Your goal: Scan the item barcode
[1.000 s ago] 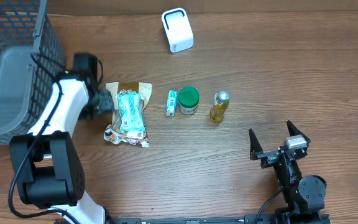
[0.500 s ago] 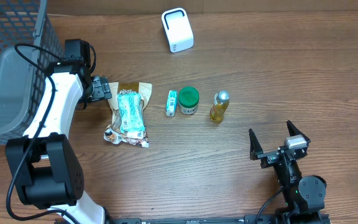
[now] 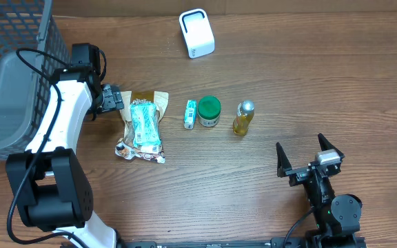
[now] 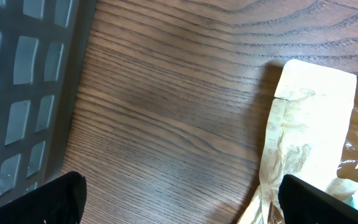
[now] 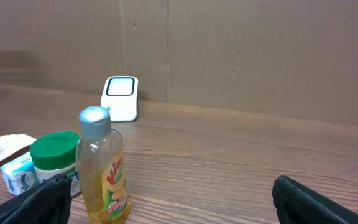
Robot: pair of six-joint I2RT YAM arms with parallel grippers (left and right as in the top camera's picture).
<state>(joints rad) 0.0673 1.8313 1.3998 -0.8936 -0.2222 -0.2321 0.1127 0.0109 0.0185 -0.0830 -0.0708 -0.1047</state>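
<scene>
Wood-grain desk [image 3: 322, 83] fills our overhead view, with a grey mesh basket [image 3: 12, 83] at its far left and a white scanner [image 3: 196, 33] standing near the back edge. We see the items in a row across the middle: a tan snack pouch [image 3: 138, 148] with a teal packet [image 3: 143, 122] lying on it, then a small teal box [image 3: 190, 114], a green-lidded jar [image 3: 209, 110] just beside the box, and a yellow bottle [image 3: 243, 117] standing upright a little further right. Our left pincer [image 3: 115, 100] stands wide open and empty just beside the pouch's upper left corner; from the left wrist we see that crinkled corner close to one fingertip. Our right pincer [image 3: 300, 148] is likewise spread open, holding nothing, near the front edge and well apart from the bottle
</scene>
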